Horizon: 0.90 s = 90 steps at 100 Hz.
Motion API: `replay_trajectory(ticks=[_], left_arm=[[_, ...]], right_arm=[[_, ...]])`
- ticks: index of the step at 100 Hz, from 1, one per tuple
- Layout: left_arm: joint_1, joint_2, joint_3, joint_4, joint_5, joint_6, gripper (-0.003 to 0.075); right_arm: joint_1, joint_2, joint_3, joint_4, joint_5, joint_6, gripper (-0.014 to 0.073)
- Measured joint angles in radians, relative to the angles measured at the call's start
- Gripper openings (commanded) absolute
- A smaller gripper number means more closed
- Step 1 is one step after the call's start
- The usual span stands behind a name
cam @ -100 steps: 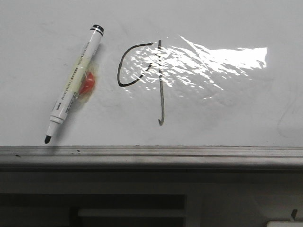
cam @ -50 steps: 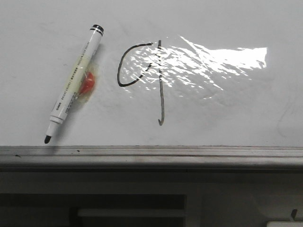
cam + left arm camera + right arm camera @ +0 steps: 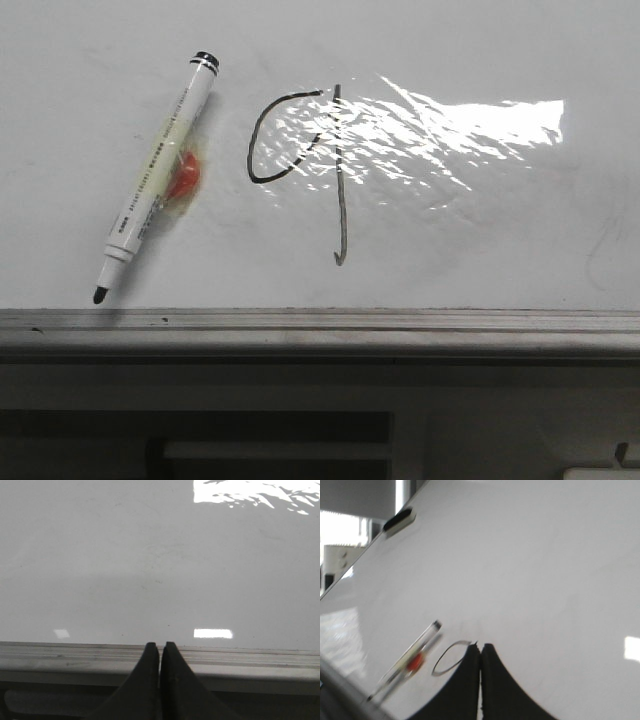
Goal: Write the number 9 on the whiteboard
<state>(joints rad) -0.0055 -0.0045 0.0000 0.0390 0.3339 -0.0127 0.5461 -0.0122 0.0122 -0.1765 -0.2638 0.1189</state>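
The number 9 [image 3: 338, 180] is drawn in thin black line on the whiteboard [image 3: 480, 240], an open loop at left and a long stem with a small hook. A white marker [image 3: 155, 178] with a black tip lies uncapped to its left, an orange blob taped at its middle. No gripper shows in the front view. My left gripper [image 3: 160, 646] is shut and empty over the board's grey rail [image 3: 75, 655]. My right gripper [image 3: 480, 647] is shut and empty above the board; the 9's loop [image 3: 447, 659] and the marker [image 3: 407, 666] lie beside it.
The grey metal edge rail [image 3: 320, 325] runs along the board's near side. A glare patch [image 3: 450, 135] covers the board right of the 9. A dark eraser-like bar [image 3: 399, 521] sits at the board's far edge in the right wrist view.
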Motion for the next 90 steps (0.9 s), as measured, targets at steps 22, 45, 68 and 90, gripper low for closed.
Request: replay_trajectory(ticks=[22,45,68,90], left_arm=[[0.0,0.0,0.0,0.0,0.0,0.001,-0.002],[0.0,0.0,0.0,0.0,0.0,0.001,-0.002],[0.0,0.0,0.0,0.0,0.0,0.002,-0.002],[0.0,0.0,0.0,0.0,0.0,0.002,-0.002]], right_arm=[[-0.279,0.0,0.0,0.092,-0.066,0.0,-0.0062],[-0.523,0.0,0.0,0.104,0.208,0.002,-0.0062],[-0.643,0.0,0.0,0.106,0.473,0.004,-0.0062],[-0.652,0.0,0.0,0.106,0.59,-0.003,-0.0062]])
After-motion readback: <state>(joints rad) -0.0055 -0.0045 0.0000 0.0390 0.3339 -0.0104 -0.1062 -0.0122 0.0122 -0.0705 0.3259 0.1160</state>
